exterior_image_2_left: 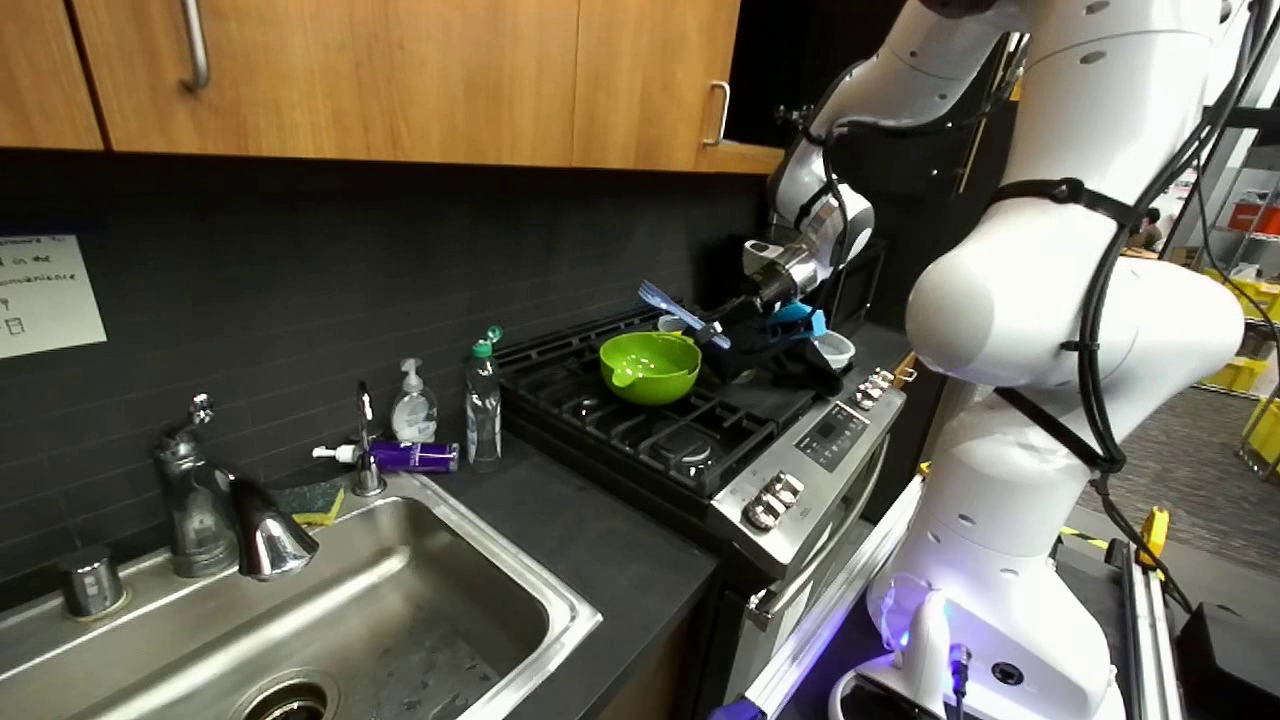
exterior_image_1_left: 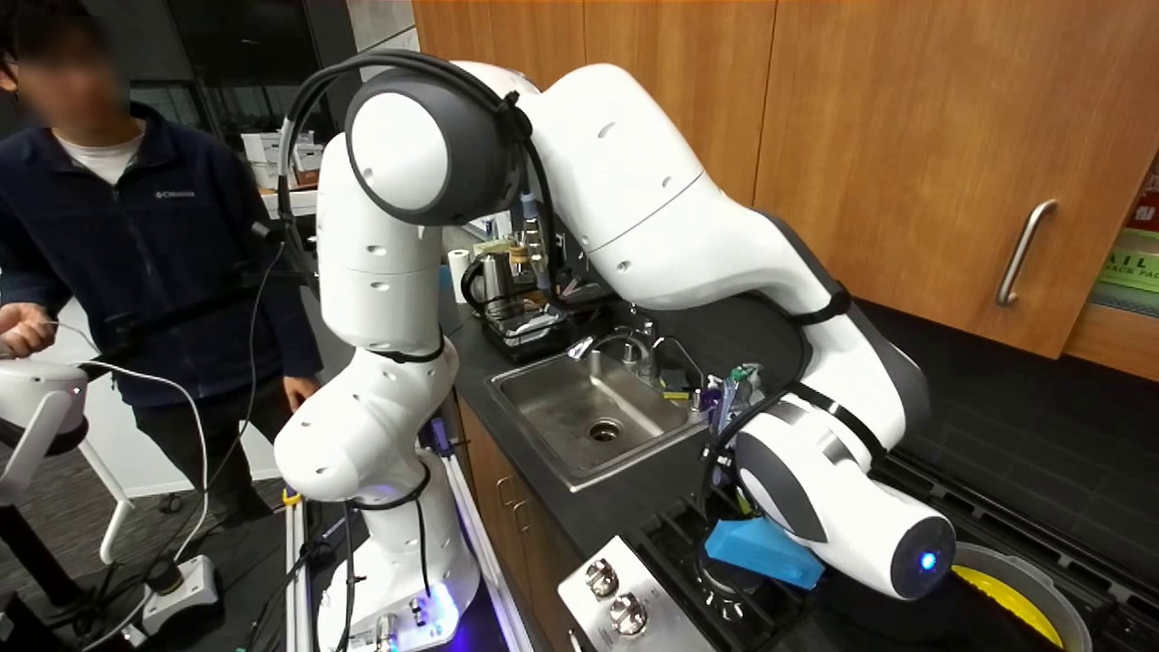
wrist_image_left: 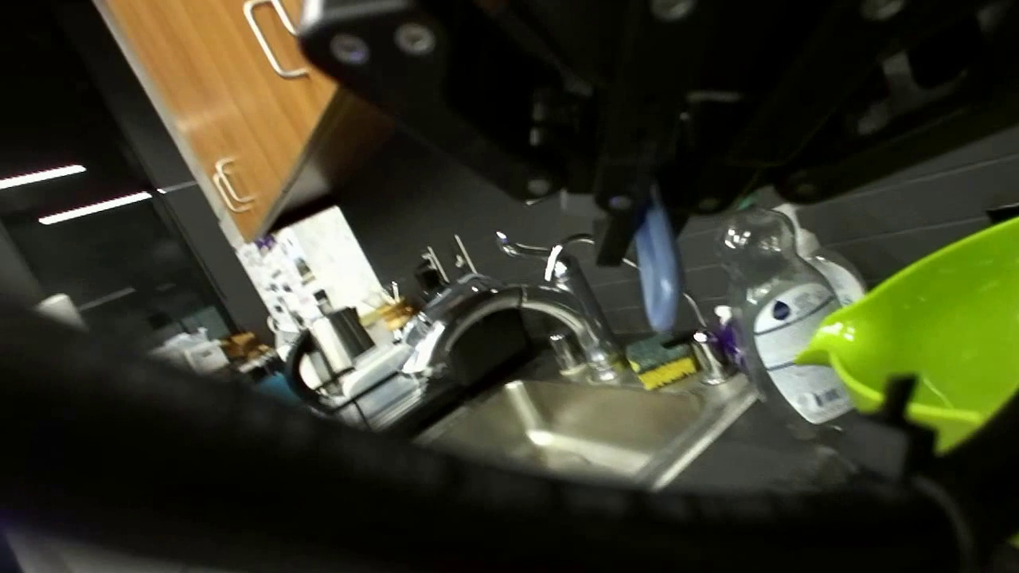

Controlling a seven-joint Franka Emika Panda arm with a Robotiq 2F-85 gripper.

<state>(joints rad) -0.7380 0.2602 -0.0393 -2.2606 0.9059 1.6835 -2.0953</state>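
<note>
Steel sink point(exterior_image_2_left: 575, 618) fills the lower left of an exterior view; right of centre there, the end effector point(exterior_image_2_left: 714, 326) is closed around a blue fork point(exterior_image_2_left: 670, 306), tines toward upper left, near a green bowl point(exterior_image_2_left: 650, 372) on the stove point(exterior_image_2_left: 690, 445)

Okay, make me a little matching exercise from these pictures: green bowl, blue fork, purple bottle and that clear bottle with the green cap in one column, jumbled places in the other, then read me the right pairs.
Things
1. green bowl
2. blue fork
3. purple bottle
4. clear bottle with the green cap

Places
A. held in the gripper
B. standing upright on the counter, between sink and stove
C. on top of the stove
D. lying on its side behind the sink

Right pairs: 1-C, 2-A, 3-D, 4-B.
</note>
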